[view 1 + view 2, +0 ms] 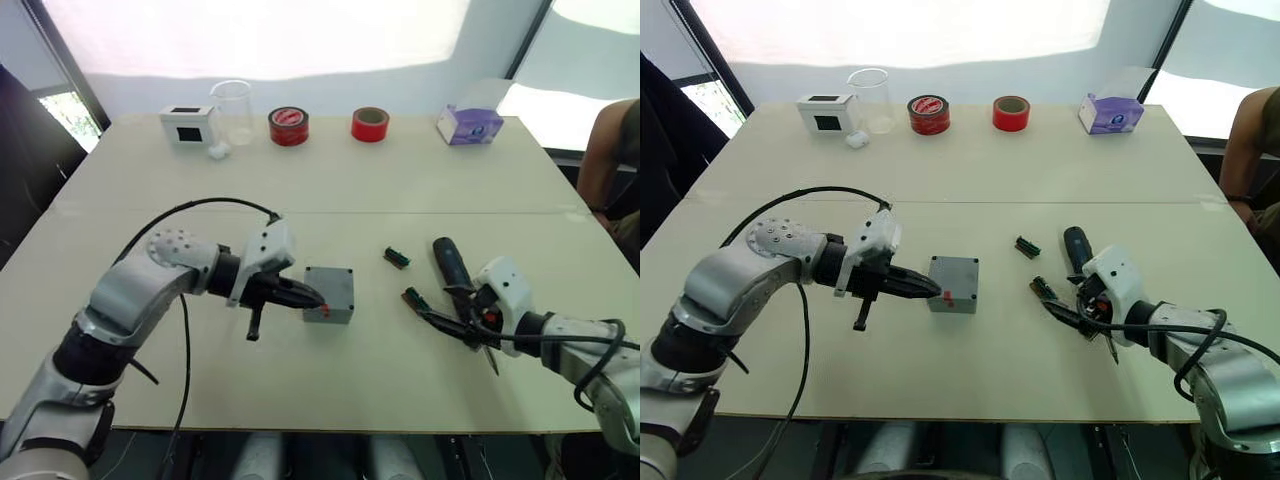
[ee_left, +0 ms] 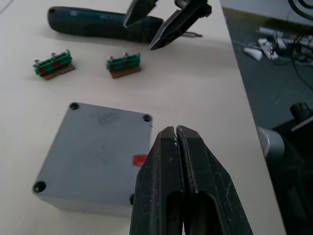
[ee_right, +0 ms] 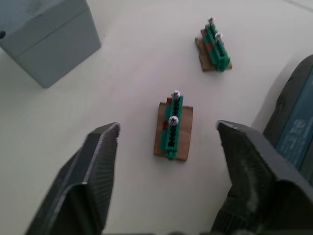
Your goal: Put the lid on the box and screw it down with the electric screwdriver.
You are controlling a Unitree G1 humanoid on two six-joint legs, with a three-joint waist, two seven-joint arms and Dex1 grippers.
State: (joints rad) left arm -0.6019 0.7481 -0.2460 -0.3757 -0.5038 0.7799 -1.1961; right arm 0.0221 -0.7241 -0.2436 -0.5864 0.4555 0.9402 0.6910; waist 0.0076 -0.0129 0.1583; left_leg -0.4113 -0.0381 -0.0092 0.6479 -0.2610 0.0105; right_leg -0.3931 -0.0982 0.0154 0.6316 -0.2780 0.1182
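Lid (image 2: pixel 95 147) already sits on the box (image 1: pixel 329 294) mid-table, the left gripper (image 2: pixel 176 134) pinched together at its edge, so the right gripper (image 3: pixel 168 134), fingers apart over a green screw holder (image 3: pixel 172 128), must next grasp that holder.

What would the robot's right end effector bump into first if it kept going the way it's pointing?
Probably the nearer green terminal block: it lies on the table straight ahead, between the open fingers of the right end effector. How far ahead is hard to judge.
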